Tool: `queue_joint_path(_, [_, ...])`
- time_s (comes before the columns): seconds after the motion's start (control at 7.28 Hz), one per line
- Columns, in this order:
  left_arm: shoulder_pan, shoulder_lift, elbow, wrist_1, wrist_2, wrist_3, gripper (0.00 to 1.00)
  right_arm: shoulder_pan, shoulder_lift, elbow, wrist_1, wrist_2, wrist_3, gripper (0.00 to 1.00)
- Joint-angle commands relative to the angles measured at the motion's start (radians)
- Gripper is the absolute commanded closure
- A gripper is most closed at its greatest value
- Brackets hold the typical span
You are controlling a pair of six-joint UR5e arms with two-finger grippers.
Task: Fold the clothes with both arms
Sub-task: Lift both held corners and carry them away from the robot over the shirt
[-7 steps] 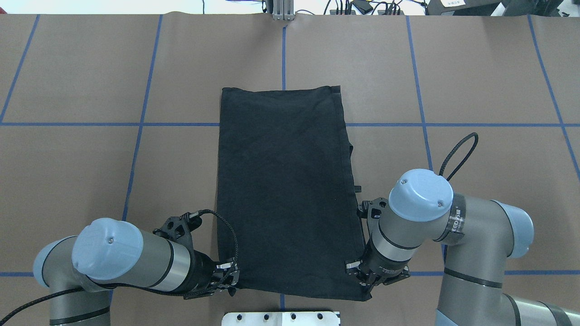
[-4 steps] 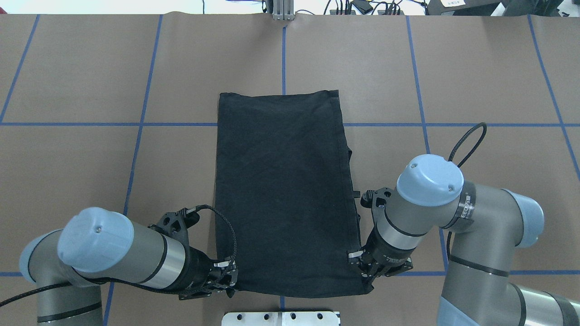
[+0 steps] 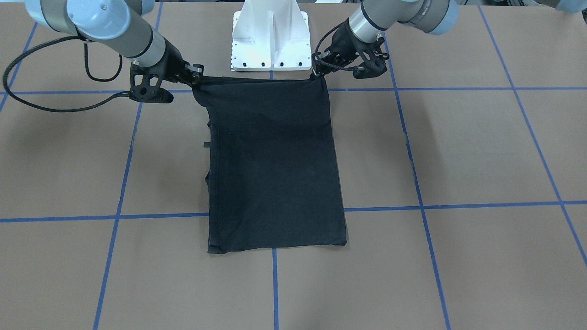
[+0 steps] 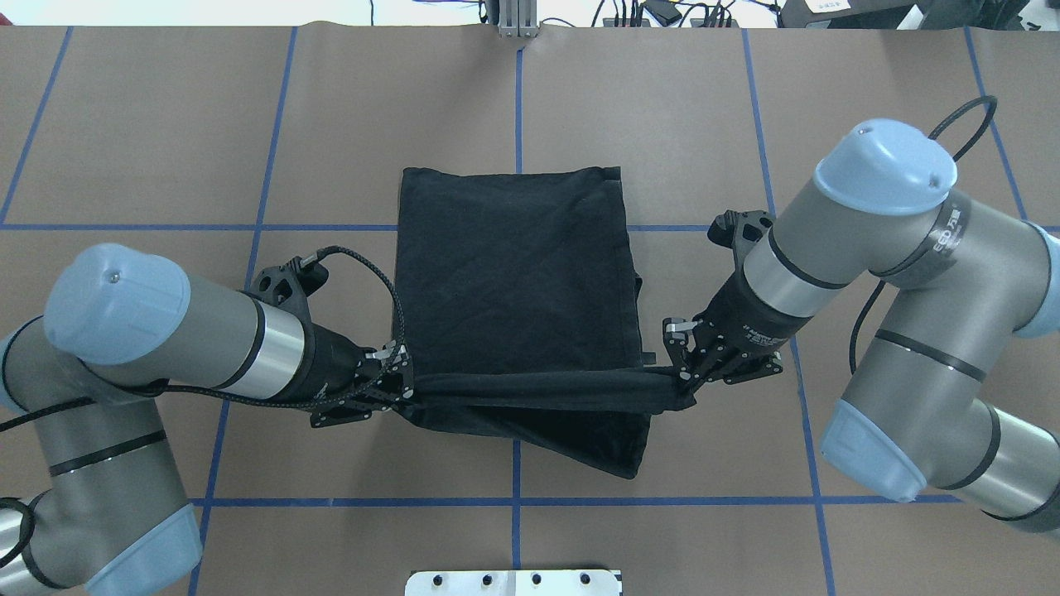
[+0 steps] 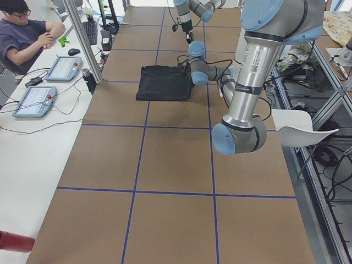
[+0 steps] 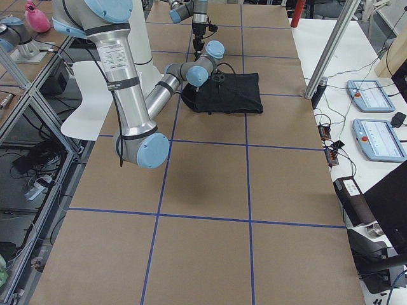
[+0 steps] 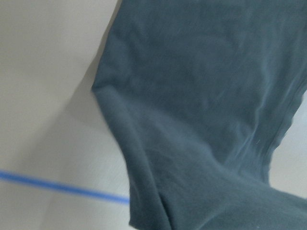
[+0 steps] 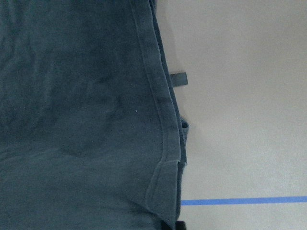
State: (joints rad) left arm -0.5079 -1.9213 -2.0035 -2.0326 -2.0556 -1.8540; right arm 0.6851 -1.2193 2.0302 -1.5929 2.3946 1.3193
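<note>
The black T-shirt [image 4: 513,257] lies as a narrow folded rectangle on the brown table, with its chest print hidden. Its end nearest the robot is lifted and stretched taut between both grippers. My left gripper [image 4: 404,382] is shut on that end's left corner, and my right gripper [image 4: 683,379] is shut on its right corner. Slack cloth hangs below the held edge. In the front-facing view the shirt [image 3: 275,169] runs from the left gripper [image 3: 316,74] and right gripper [image 3: 198,81] toward the camera. The wrist views show only cloth [image 7: 206,96] [image 8: 81,96] and table.
The white mount plate [image 4: 513,582] sits at the table's near edge, also seen in the front-facing view [image 3: 270,41]. Blue tape lines [image 4: 248,281] grid the table. A small black tag [image 8: 178,78] sticks out at the shirt's right side. An operator [image 5: 22,33] sits beyond the far edge.
Both grippers have lifted the shirt's near end off the table and carried it away from the robot, toward the far edge. Both arms have risen and stretched forward.
</note>
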Motion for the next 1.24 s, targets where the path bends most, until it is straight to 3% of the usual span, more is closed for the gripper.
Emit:
queue_joint_path(0.0, [-0.084,-0.114,0.147,-0.001,0.0,0.038,1.0,0.082,0.082,-0.062,0.001,0.004,0.0,1.0])
queue_joint_path(0.41, [-0.187,-0.145,0.232,-0.006,0.0,0.096,1.0,0.157,0.246,-0.293,0.002,-0.011,-0.052,1.0])
queue_joint_path(0.55, [-0.21,-0.15,0.267,-0.017,0.0,0.125,1.0,0.181,0.271,-0.344,0.004,-0.011,-0.084,1.0])
queue_joint_path(0.96, [-0.239,-0.313,0.484,-0.038,0.002,0.139,1.0,0.229,0.329,-0.453,0.007,-0.009,-0.146,1.0])
queue_joint_path(1.1, [-0.259,-0.312,0.491,-0.064,0.002,0.14,1.0,0.219,0.354,-0.488,0.007,-0.011,-0.144,1.0])
